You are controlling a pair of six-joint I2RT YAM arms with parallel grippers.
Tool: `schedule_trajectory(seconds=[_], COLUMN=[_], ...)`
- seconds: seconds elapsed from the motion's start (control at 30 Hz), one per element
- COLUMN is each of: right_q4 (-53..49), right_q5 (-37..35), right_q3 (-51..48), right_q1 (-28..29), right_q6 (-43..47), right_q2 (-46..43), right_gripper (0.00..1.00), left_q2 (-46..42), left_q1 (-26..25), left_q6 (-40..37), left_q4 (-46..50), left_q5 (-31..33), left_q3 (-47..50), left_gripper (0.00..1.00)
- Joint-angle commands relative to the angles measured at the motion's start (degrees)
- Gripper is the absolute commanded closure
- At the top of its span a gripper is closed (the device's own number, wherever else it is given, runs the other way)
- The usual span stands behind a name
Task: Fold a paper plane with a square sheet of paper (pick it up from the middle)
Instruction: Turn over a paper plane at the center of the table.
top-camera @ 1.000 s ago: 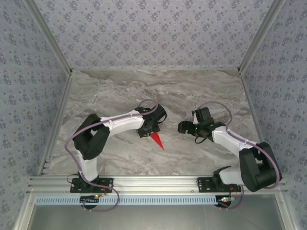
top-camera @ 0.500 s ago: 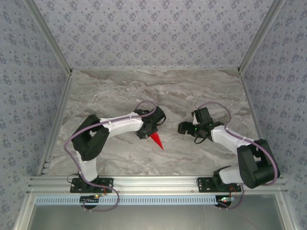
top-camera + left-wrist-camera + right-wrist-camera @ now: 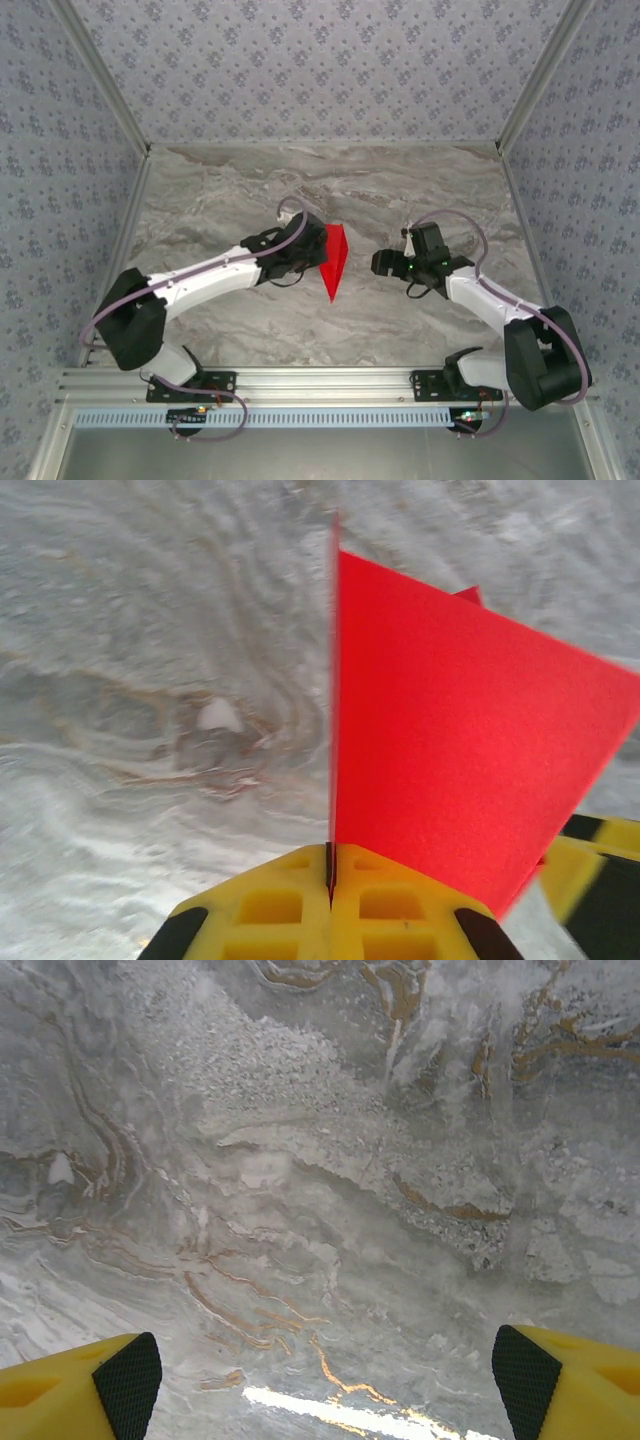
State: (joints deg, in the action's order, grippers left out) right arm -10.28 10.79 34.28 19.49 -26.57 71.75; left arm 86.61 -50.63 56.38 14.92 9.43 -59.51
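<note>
The plane [image 3: 335,262] sits at frame centre in the top view, nose toward the bottom, seemingly lifted off the worktop [image 3: 230,190]. The left fingers [image 3: 270,908] pinch its folded edge, probably to carry it. The right fingers [image 3: 70,1395], spread wide and empty, hover just right of it.

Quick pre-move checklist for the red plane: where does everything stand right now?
1. Grip: left gripper shut on the paper plane: ok.
2. Other arm: right gripper open, nothing between its fingers: ok.
3. Spacing: right gripper and paper plane apart in the top view: ok.
4. Plane's tip off the table: cannot tell.
5. Creases holding flat: cannot tell.
</note>
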Motion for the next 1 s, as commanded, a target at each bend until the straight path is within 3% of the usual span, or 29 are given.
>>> schedule_trajectory(seconds=[0.0, 0.2, 0.43, 0.7, 0.97], right_q4=[1.3, 2.9, 1.2, 0.9, -0.3], right_q5=[1.5, 2.8, 2.3, -2.7, -4.7], right_q3=[-1.2, -2.6, -0.3, 5.2, 11.7], right_q1=[-0.5, -0.3, 4.2, 17.2, 24.9], right_q6=[0.4, -0.1, -0.5, -3.6, -3.2], right_q2=[-1.2, -4.0, -4.8, 1.5, 10.3], right_gripper=[0.10, 0.10, 0.16, 0.34, 0.55], left_q2=[-0.8, 4.1, 5.2, 5.4, 4.6], left_q1=[1.7, 3.5, 3.6, 3.6, 3.7], left_q6=[-2.3, 2.2, 4.7, 7.6, 7.8], left_q4=[-15.8, -30.0, -33.2, -34.3, -33.6], left_q5=[-7.9, -15.0, -10.7, -8.7, -7.9], left_q3=[6.0, 13.0, 18.0, 23.2, 24.4], left_gripper=[1.00, 1.00, 1.00, 1.00, 1.00])
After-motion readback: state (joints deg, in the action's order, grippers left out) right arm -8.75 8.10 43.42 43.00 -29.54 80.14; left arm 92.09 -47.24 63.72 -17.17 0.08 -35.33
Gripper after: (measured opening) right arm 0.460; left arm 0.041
